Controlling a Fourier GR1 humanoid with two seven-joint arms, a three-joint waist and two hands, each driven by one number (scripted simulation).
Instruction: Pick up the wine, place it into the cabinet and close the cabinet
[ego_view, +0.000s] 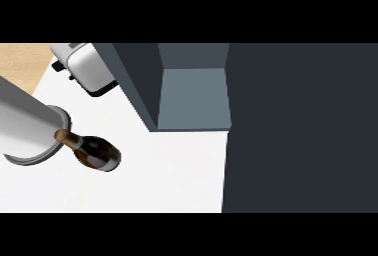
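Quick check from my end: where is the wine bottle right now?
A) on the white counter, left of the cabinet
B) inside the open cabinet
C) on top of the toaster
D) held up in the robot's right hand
A: the wine bottle stands on the white counter, left of the open cabinet, with no hand in view.

I see the cabinet (193, 95) standing open, its shelf bare, with white counter (170, 175) free in front of it. Its dark door (303, 130) walls off the right. The wine bottle (94, 150) and toaster (87, 67) crowd the left.
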